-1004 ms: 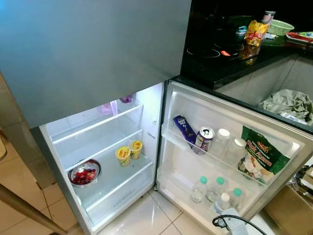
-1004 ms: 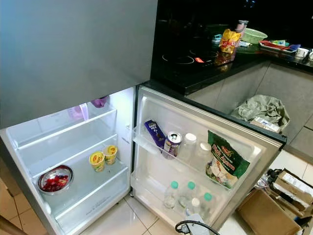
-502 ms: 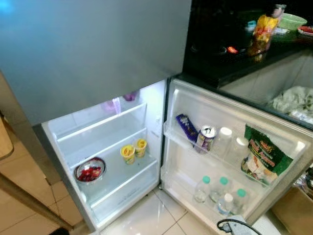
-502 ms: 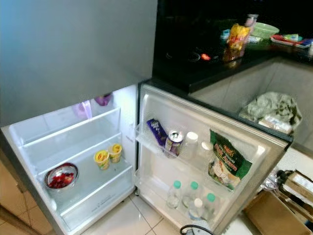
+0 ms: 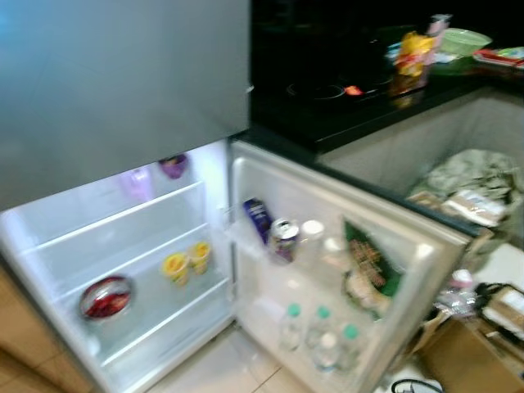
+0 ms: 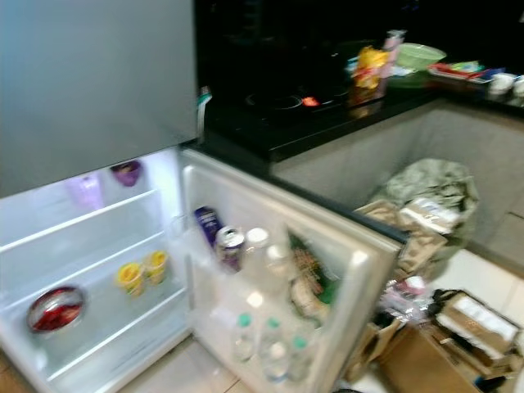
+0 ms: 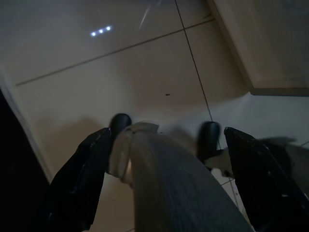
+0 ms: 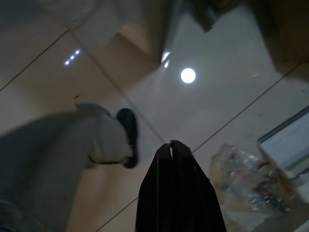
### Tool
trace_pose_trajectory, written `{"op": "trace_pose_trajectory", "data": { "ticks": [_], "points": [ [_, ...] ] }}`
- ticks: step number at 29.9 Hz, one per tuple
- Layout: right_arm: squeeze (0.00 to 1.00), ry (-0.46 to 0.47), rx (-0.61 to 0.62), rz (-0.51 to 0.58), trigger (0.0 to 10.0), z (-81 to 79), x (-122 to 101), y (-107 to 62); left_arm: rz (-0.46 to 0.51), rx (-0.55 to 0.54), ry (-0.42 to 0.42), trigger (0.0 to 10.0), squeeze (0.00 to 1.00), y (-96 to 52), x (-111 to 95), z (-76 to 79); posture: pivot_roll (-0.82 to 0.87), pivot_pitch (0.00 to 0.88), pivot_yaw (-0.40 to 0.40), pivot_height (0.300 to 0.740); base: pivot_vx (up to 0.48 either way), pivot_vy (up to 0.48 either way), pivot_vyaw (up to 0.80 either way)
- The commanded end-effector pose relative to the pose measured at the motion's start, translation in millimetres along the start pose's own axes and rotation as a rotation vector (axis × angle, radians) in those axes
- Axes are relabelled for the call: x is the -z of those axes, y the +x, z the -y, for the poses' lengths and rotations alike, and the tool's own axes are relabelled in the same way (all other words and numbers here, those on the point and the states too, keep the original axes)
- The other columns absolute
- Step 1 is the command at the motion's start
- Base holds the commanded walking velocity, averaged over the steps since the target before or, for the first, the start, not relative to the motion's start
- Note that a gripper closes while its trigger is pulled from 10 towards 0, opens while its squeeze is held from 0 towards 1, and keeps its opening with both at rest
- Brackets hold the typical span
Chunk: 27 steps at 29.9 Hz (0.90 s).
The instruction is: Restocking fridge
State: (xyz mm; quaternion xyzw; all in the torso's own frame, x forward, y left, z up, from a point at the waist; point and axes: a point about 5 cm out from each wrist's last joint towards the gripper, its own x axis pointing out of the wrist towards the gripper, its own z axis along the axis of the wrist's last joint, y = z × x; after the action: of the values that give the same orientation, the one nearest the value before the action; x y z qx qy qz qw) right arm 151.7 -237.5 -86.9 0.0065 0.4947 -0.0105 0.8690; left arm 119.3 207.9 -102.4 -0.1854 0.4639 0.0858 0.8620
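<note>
The fridge (image 5: 123, 98) stands with its lower door (image 5: 327, 270) swung wide, the lit shelves showing. On a middle shelf sit two yellow cups (image 5: 187, 262) side by side, and nearer the robot's left a metal bowl (image 5: 105, 296) of something red. A purple tub (image 5: 173, 166) rests on the top shelf at the back. The door's upper rack carries a blue carton (image 5: 257, 219), a can (image 5: 283, 237) just beside it, and a green packet (image 5: 370, 270) further along (the picture is smeared, so the print on it can't be read). Small bottles with green caps (image 5: 319, 332) stand in the lower rack. To the right runs a black counter (image 5: 344, 98) with a yellow bag (image 5: 412, 53) and a green bowl (image 5: 463, 39) on it.

Both arms hang low over the tiled floor (image 7: 96, 72). The left gripper (image 7: 164, 169) has its fingers spread wide apart, holding nothing. The right gripper (image 8: 172, 147) has its fingers pressed together, tips meeting, empty; a crumpled plastic wrapper (image 8: 244, 176) lies on the tiles near it.
</note>
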Motion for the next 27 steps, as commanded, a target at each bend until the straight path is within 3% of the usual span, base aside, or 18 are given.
{"op": "trace_pose_trajectory", "data": {
  "ticks": [1, 9, 14, 23, 25, 27],
  "points": [
    [0.00, -0.006, 0.011, 0.000, 10.0, 4.6, -1, -1.1, -0.010, -0.008, -0.011, 10.0, 0.00, -1.1, 4, -1.1, -0.13, 0.000, -0.020, 0.740, 0.000, -0.442, 0.00],
    [0.00, 0.004, 0.015, -0.008, 10.0, 7.0, 2, -2.0, -0.025, -0.004, -0.027, 10.0, 0.00, -1.6, 12, 3.0, -0.14, 0.000, -0.010, 0.740, 0.000, -0.416, 0.00],
    [0.00, 0.024, -0.025, 0.008, 10.0, 5.5, -1, -1.8, -0.024, -0.021, -0.004, 10.0, 0.00, -1.6, 10, 0.3, -0.13, 0.000, -0.006, 0.740, 0.000, 0.000, 0.00],
    [0.00, 0.135, -0.099, 0.166, 10.0, 7.7, -38, -0.6, -0.025, -0.036, 0.015, 10.0, 0.00, -2.7, 7, -5.5, -0.12, 0.000, -0.002, 0.740, 0.000, 0.000, 0.00],
    [0.00, 0.222, -0.176, 0.271, 10.0, 6.3, -64, -1.3, -0.023, -0.037, 0.007, 10.0, 0.00, -3.0, 8, -5.6, -0.12, 0.000, -0.005, 0.740, 0.000, 0.000, 0.00],
    [0.00, 0.222, -0.176, 0.271, 10.0, 6.3, -64, -1.3, -0.023, -0.037, 0.007, 10.0, 0.00, -3.0, 8, -5.6, -0.12, 0.000, -0.005, 0.740, 0.000, 0.000, 0.00]
  ]
}}
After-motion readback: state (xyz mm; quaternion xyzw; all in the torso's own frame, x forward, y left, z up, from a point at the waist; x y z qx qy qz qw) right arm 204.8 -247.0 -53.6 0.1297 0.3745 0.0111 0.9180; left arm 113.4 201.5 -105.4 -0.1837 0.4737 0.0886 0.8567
